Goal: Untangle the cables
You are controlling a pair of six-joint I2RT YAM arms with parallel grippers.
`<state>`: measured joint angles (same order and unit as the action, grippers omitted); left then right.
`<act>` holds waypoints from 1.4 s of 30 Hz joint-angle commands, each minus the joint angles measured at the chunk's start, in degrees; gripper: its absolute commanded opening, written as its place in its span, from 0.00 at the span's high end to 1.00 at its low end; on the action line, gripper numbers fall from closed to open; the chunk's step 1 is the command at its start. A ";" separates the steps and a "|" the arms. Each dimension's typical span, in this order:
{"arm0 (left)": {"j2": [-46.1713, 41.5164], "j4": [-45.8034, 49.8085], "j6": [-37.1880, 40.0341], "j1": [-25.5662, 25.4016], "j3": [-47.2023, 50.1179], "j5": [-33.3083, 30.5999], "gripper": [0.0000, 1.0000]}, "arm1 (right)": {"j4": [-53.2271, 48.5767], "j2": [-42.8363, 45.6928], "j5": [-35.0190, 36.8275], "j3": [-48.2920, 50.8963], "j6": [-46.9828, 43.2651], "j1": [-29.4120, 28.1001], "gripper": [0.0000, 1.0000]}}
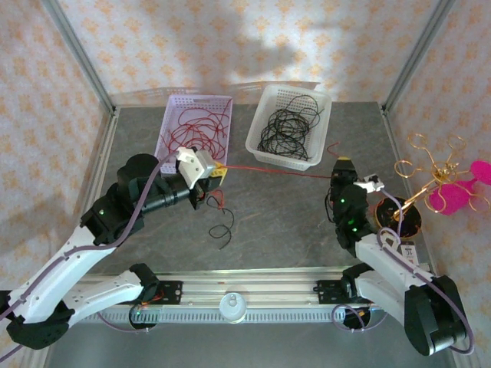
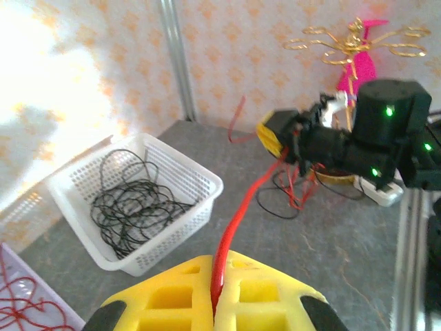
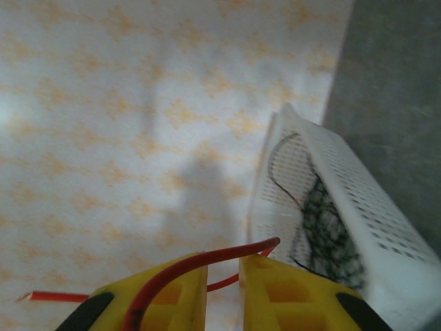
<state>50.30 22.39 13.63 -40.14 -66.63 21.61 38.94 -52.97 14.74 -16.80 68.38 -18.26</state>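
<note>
A grey tabletop (image 1: pixel 291 222) carries two baskets at the back. The lilac basket (image 1: pixel 201 98) on the left holds loose red cables (image 1: pixel 196 126). The white basket (image 1: pixel 257 126) beside it holds curled black cables (image 1: pixel 285 130). One long red cable (image 1: pixel 276 171) stretches taut above the tabletop between both arms. The left end effector (image 1: pixel 217 173) has its yellow pads closed tight on one end. The right end effector (image 1: pixel 343 163) is narrow, slightly open around the other end. A small red and black tangle (image 1: pixel 219 218) lies on the tabletop near the left end effector.
</note>
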 commanded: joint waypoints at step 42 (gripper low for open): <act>15.93 -10.19 -23.08 -0.29 -18.31 -31.80 1.00 | -34.81 12.63 -39.52 -16.82 -32.48 -8.86 0.28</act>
<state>66.43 13.96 -5.17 -40.51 -85.78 -7.20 7.09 -40.99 -18.65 -30.44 40.49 -26.85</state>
